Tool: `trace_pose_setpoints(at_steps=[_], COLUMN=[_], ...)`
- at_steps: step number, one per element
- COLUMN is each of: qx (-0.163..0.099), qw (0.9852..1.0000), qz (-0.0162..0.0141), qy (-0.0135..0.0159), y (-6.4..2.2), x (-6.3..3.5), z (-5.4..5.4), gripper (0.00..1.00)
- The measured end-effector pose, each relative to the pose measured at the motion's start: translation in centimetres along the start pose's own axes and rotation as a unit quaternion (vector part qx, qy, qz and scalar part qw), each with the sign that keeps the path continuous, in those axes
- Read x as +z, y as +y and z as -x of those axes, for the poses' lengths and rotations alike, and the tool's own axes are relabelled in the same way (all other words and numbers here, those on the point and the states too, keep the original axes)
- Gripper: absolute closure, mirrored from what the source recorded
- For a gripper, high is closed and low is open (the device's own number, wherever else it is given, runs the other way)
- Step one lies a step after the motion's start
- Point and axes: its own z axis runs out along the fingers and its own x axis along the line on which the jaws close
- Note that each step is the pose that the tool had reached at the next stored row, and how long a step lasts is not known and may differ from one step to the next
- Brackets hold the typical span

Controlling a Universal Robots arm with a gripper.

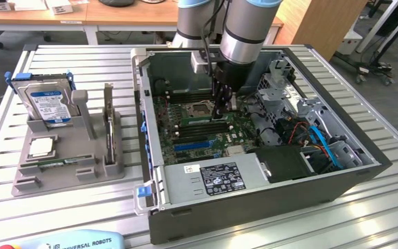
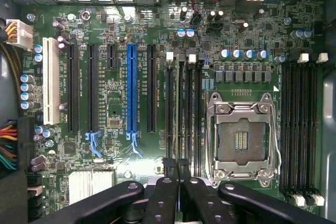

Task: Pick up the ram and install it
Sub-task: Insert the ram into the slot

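Note:
My gripper (image 1: 221,115) reaches down into the open computer case (image 1: 159,207), over the motherboard (image 2: 113,85). Its fingers are shut on the ram (image 2: 181,108), which the wrist view shows edge-on as a thin dark strip. The strip runs along one of the memory slots beside the empty processor socket (image 2: 240,139). In the exterior view the ram (image 1: 209,121) is a low green strip right under the fingertips, next to the socket (image 1: 199,109). I cannot tell how deep it sits in the slot. The black fingers (image 2: 167,195) meet over the near end of the stick.
A grey holder (image 1: 81,179) stands on the slatted table at the exterior view's left. It carries a hard drive (image 1: 47,104), a square processor chip (image 1: 40,147) and another green stick (image 1: 54,165) lying flat. The case walls, drive cage (image 1: 289,93) and cables (image 1: 320,140) are clear of the gripper.

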Motion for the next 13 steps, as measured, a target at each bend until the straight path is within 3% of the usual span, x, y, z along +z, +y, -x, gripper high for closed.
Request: trace_pose_setpoints(at_steps=[13], qx=[0.0], qw=[1.0], qz=[0.0001], qy=[0.0002], y=[-0.07], x=[0.35], z=[-0.01], gripper=[0.89])
